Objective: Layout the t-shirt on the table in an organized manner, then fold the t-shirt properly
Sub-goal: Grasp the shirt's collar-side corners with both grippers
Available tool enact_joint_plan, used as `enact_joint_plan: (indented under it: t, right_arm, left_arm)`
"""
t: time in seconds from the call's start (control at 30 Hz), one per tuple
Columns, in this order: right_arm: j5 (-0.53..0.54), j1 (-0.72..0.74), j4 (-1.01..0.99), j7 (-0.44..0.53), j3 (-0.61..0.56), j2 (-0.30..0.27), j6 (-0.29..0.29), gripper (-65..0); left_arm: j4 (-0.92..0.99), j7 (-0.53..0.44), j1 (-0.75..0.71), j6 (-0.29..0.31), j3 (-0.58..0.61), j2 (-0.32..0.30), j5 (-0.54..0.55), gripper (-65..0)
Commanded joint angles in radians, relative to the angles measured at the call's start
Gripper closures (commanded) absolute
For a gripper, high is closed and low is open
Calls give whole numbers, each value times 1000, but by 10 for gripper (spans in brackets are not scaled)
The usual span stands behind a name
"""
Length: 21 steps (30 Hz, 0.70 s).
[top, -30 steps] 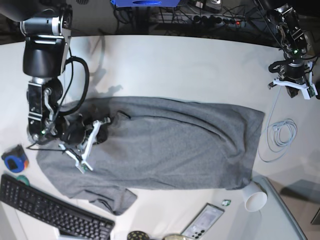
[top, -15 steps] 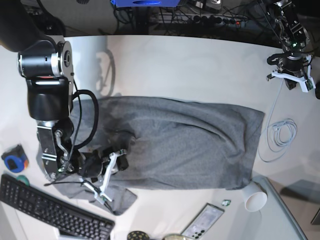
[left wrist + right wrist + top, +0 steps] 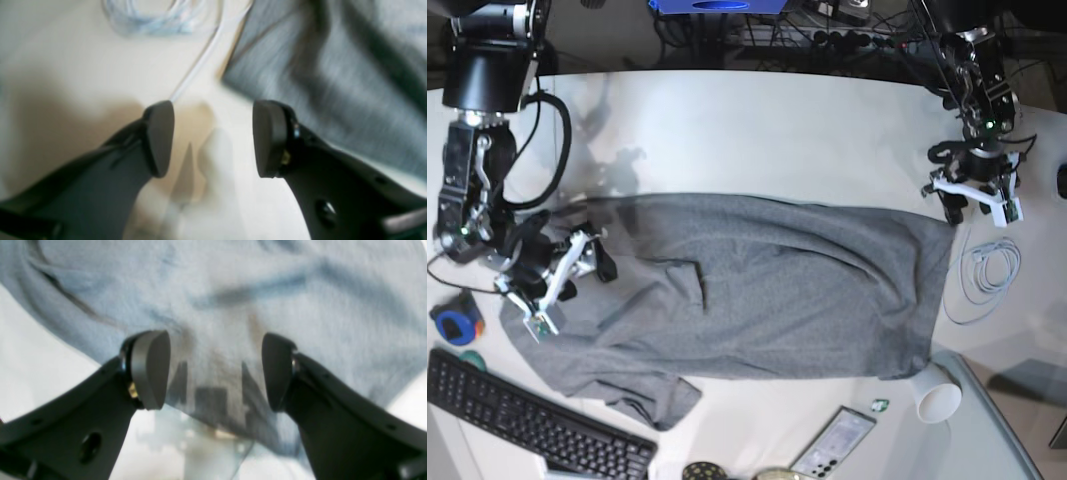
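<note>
The table is presenting a smooth, matte white top with a curved dark far edge, beyond which cables and a power strip are sitting in shadow. In the base view the t-shirt, soft heather-grey cotton, is lying across the middle of the table as a long, roughly rectangular slab, with shallow creases running lengthwise and a bunched flap at its near left corner. A black keyboard, a white paper cup, a phone and a coiled pale cable are sitting around the cloth's edges. The right gripper is hovering over the shirt's left end; the left gripper is hanging just beside the shirt's far right corner. In the left wrist view, blurred, the left gripper is showing its rounded dark pads parted with only bare tabletop between them; the grey knit is lying off to the right and the thin white cable above. In the right wrist view the right gripper is standing with jaws wide apart, nothing clamped, over wrinkled grey fabric.
</note>
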State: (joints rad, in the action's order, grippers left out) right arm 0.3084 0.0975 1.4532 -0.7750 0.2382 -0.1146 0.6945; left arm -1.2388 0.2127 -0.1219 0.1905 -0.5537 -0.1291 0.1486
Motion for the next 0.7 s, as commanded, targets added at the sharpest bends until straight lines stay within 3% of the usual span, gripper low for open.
enact_joint_plan:
  t: [0.0,0.3,0.4,0.47,0.57,0.67]
  right_arm:
    - [19,-2,51,27,23,-13,4,-398]
    - [22,-221,203,33,260,-3,4,-404]
    - [22,-238,202,30,361,45,4,-407]
    - [28,-236,188,27,456,91,4,-407]
    - [151,-232,146,25,571,123,4,-435]
    - [328,-236,73,-1,622,120,4,-501]
  left_arm:
    - [20,-17,32,-9,-7,-16,1,-346]
    - [253,-25,155,-7,-7,-14,3,-331]
    - [279,-25,176,-7,-7,-7,18,-337]
    - [281,-25,178,-7,-7,-5,92,-337]
    - [284,-22,178,-6,1,-10,194,-339]
    - [285,-20,192,-6,2,-10,204,-339]
